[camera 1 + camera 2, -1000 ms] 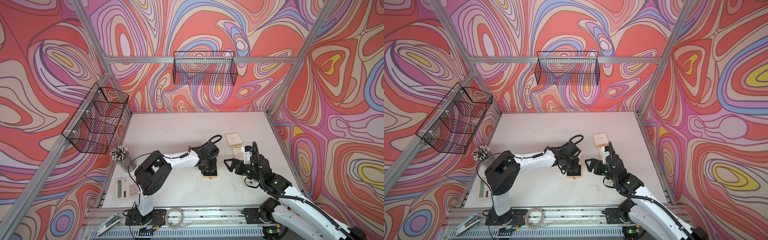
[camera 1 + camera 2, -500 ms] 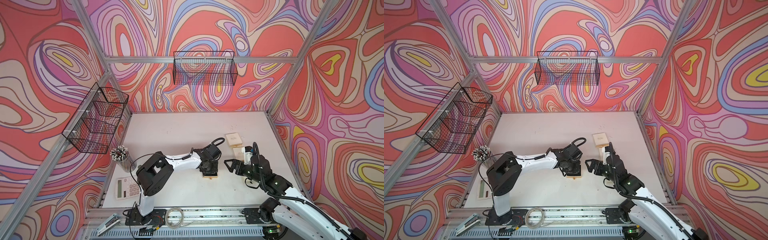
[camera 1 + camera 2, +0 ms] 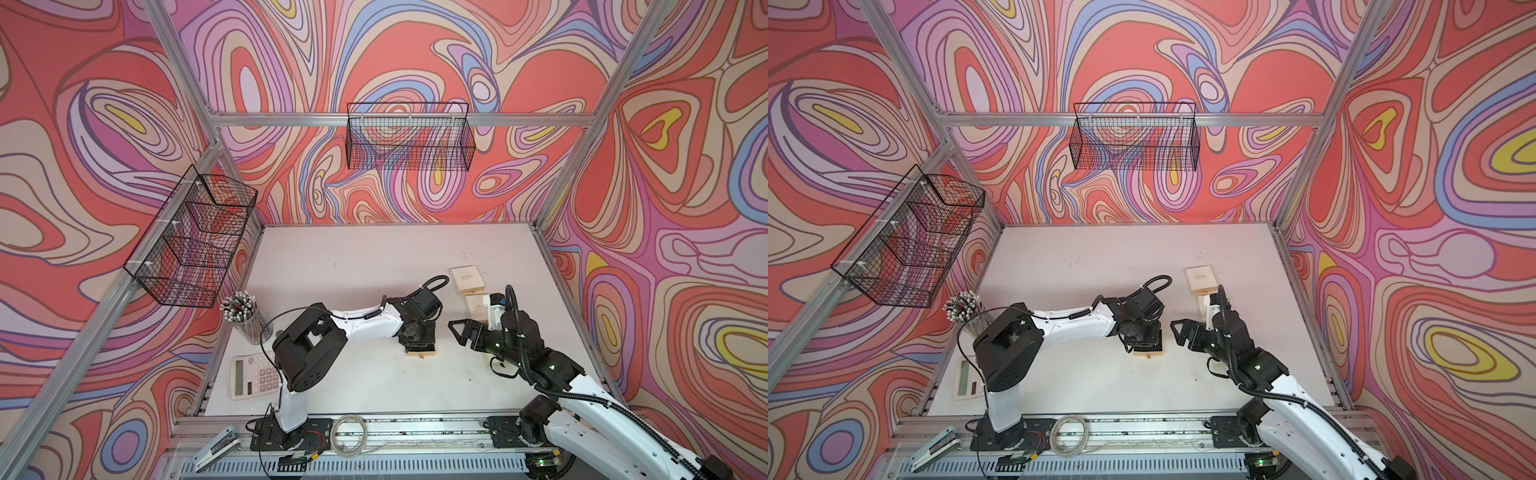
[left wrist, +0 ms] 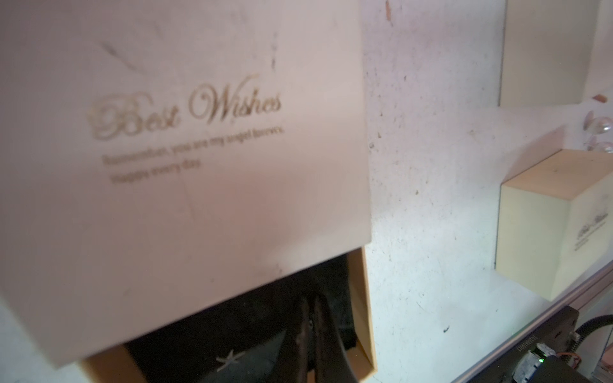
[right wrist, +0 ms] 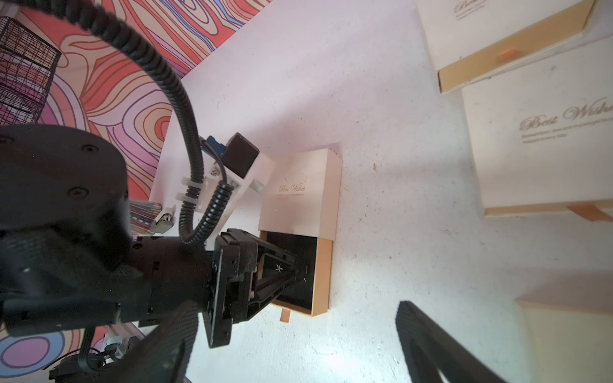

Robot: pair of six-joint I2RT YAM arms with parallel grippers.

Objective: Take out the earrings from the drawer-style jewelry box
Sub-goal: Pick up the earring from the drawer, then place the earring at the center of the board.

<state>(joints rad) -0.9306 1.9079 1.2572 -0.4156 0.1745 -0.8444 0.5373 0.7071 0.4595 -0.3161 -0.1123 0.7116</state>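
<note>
The drawer-style jewelry box (image 5: pixel 300 195) is a cream sleeve with its tan, black-lined drawer (image 5: pixel 322 275) pulled out; it also shows in the left wrist view (image 4: pixel 185 149). In both top views my left gripper (image 3: pixel 417 338) (image 3: pixel 1142 338) covers most of the box. The left gripper (image 4: pixel 310 319) reaches into the drawer, shut, with a tiny pale speck, an earring, pinched between its tips. Other earrings (image 4: pixel 599 127) lie on the table beside a far box. My right gripper (image 3: pixel 458 331) hovers open to the right of the box, holding nothing.
Two more cream boxes (image 3: pixel 467 279) (image 3: pixel 478 305) lie at the back right, close to the right arm. A cup of pencils (image 3: pixel 245 316), a calculator (image 3: pixel 254 376) and a stapler (image 3: pixel 216 446) are at the left. Wire baskets (image 3: pixel 409 137) hang on the walls.
My left gripper has dipped slightly into the drawer and closed its fingers. The right arm has stayed where it was, open.
</note>
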